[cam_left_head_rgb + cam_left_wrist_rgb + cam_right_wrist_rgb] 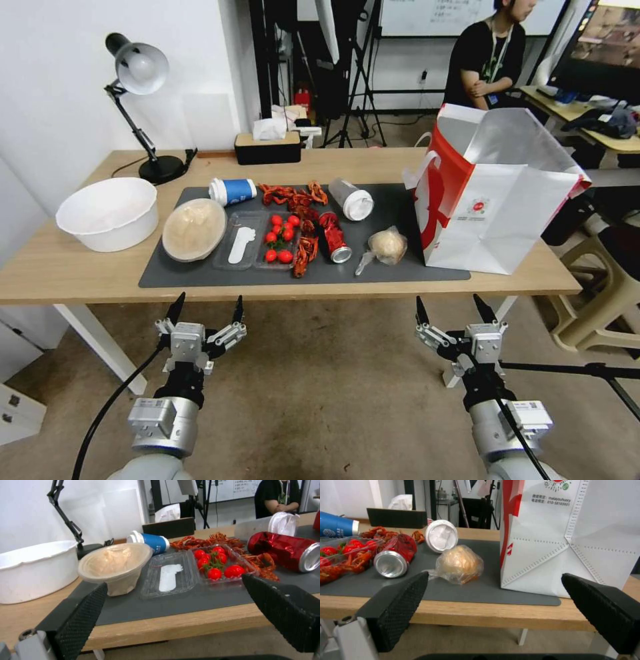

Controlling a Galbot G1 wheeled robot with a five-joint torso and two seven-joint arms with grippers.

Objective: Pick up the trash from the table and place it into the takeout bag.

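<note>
Trash lies on the dark grey mat of the table: a red drink can on its side, a clear white-lidded cup, a blue paper cup, a beige-filled lidded bowl and a clear-wrapped bun. The takeout bag stands open at the table's right end. My left gripper and right gripper both hang open in front of the table's front edge, holding nothing.
A clear tray of cherry tomatoes and red crayfish shells share the mat. A white tub and desk lamp stand at the left, a tissue box at the back. A beige stool stands beside the table's right end.
</note>
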